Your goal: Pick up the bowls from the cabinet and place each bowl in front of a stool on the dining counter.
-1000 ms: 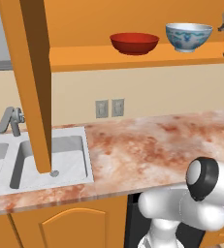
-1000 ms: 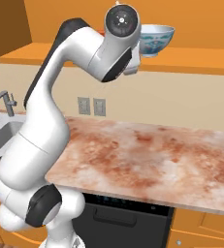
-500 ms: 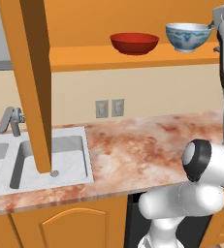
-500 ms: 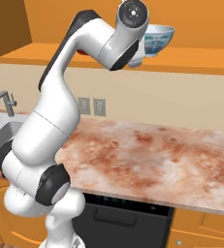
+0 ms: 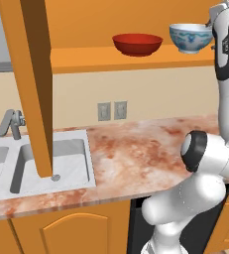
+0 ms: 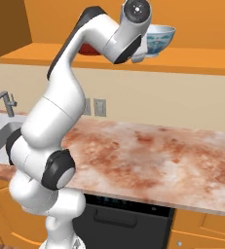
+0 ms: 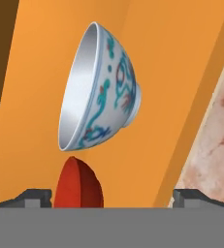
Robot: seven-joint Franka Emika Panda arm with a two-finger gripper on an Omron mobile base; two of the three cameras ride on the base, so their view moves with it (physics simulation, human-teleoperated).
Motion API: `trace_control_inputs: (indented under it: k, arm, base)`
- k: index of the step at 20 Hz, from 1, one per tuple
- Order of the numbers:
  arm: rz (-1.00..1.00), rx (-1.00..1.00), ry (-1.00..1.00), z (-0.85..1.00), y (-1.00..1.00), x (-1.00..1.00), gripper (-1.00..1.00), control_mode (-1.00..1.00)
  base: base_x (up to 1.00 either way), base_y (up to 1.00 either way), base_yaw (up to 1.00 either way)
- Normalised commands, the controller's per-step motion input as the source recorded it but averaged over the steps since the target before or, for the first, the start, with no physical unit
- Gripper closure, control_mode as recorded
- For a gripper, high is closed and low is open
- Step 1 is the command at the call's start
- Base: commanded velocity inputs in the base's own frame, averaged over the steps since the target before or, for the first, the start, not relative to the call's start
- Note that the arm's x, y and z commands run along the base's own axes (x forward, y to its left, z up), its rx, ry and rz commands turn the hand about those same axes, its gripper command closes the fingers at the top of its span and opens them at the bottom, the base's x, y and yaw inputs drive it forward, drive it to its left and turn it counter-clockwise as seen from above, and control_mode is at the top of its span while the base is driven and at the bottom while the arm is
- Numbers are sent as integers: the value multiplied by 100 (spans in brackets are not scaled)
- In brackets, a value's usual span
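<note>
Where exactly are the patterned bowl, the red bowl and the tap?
patterned bowl (image 7: pixel 104 92), hand view, on its painted outer wall.
red bowl (image 5: pixel 137 43), left base view, on its front wall.
tap (image 5: pixel 11 123), left base view, on its spout.

1. A marbled pinkish-brown counter (image 5: pixel 136 154) runs along a beige wall (image 5: pixel 160 94) — the landmark for the rest.
2. A white sink (image 5: pixel 46 163) is set into the counter's left end, with a grey faucet (image 5: pixel 12 124) behind it.
3. Two grey wall outlets (image 5: pixel 112 110) sit on the wall just above the counter.
4. Orange arched-panel base cabinets (image 5: pixel 71 233) stand below the counter — beside them a black dishwasher front (image 6: pixel 119 219).
</note>
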Motion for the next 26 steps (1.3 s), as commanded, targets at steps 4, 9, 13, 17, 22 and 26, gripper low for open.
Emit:
trace_control_inputs:
  k: [4,9,13,17,22,26]
  arm:
    - [0,1,1,0,-6,42,-100,-100]
    - [1,3,3,0,-13,42,-100,-100]
    - [1,4,4,0,-16,41,-100,-100]
    - [1,3,4,0,-16,34,-100,-100]
    - [1,3,7,0,-12,26,-100,-100]
    - [1,1,8,-1,-5,22,-100,-100]
  base:
    - [0,0,0]
    - [0,0,0]
    - [0,0,0]
    - [0,0,0]
    - [0,0,0]
    - [0,0,0]
